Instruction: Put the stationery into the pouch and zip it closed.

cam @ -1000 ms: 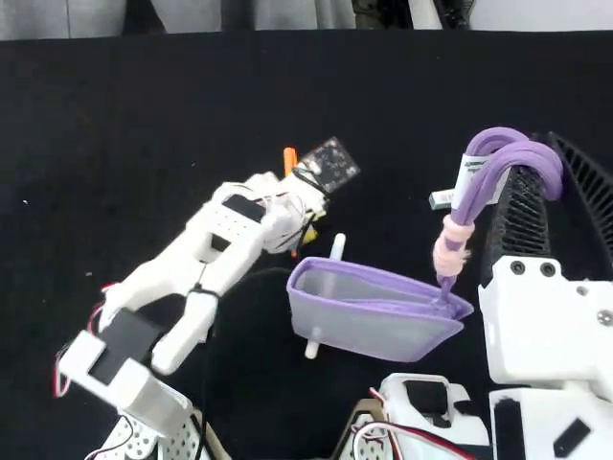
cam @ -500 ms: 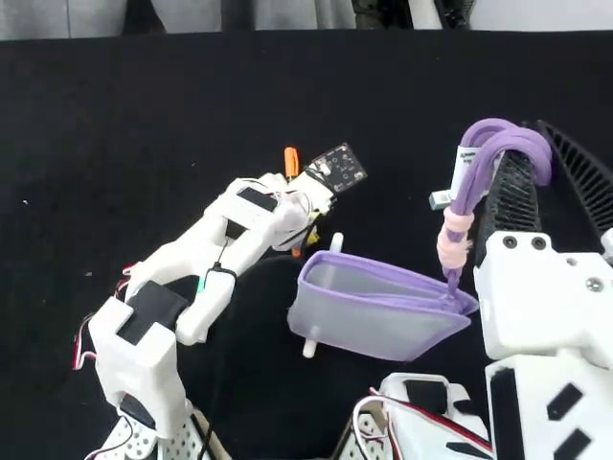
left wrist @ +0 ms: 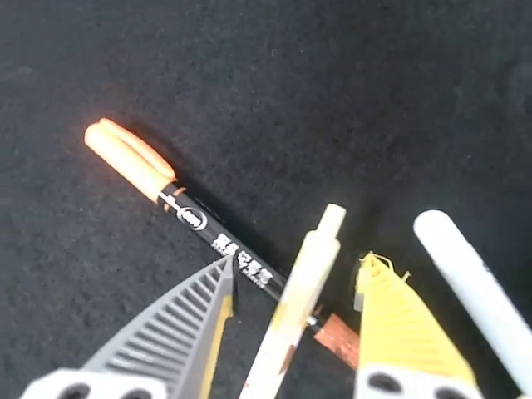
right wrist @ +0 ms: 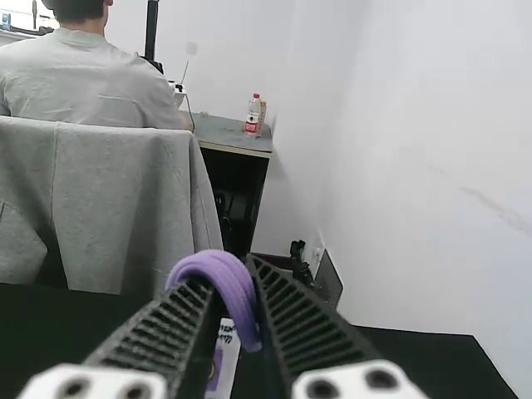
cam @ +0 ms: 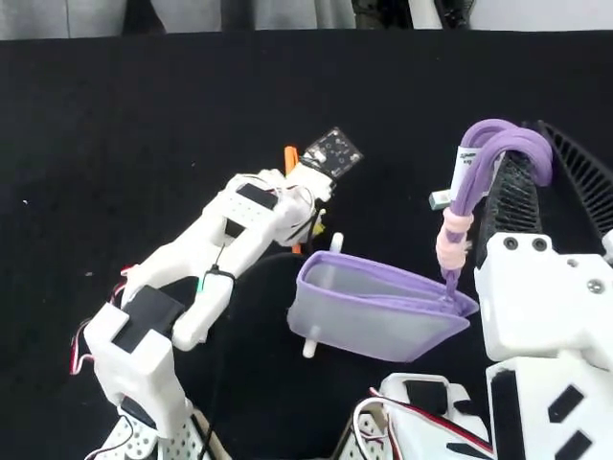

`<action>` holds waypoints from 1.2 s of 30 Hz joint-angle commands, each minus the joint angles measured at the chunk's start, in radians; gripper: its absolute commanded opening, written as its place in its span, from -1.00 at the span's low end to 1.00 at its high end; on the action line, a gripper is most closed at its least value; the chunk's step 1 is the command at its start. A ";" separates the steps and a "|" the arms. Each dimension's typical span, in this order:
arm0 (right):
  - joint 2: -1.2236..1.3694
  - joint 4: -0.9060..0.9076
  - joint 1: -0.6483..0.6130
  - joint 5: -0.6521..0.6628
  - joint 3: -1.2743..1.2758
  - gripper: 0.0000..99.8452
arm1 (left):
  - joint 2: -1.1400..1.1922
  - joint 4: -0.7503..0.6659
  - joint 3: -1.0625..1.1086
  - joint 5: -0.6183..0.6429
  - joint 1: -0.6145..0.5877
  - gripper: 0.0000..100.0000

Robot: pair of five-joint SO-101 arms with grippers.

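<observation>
The marker lying on the black cloth of the table has a glossy black barrel with a line of small white print and an oval mark; the lettering is too fine to read. Its cap is bright orange, smooth and rounded, with a clip along one side. A slim cream pen of matte plastic, with a squared tip, crosses over the marker's barrel. Just beside them lies a round, plain white pen.

The left hand hangs over this spot with its two ribbed, wedge-shaped fingers, one grey and one yellow, spread well apart. The cream pen runs through the gap between them, and neither finger presses on it.

The pouch is thin, translucent lilac plastic with its mouth gaping upward. It sits near the middle of the table, beside the left arm, and the ends of the white pen stick out past its edges.

The right hand has its black ribbed fingers pinched together on the strap, a thick, rubbery purple loop joined to the pouch's end. A small white tag hangs on the strap, its print too small to read.
</observation>
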 commanded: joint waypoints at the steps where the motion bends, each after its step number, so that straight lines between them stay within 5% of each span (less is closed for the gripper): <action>1: 0.025 -0.028 -0.002 0.011 0.015 -0.98 | -0.054 0.009 -0.048 0.006 0.027 -0.53; 8: 0.022 -0.028 -0.002 0.011 0.015 -0.98 | -0.054 0.009 -0.045 -0.063 0.027 -0.79; 27: 0.021 -0.028 -0.002 0.011 0.013 -0.98 | 0.023 0.011 -0.053 -0.061 0.054 -0.93; 36: 0.021 -0.028 -0.002 0.011 0.012 -0.98 | -0.218 0.003 -0.054 0.227 -0.064 -0.94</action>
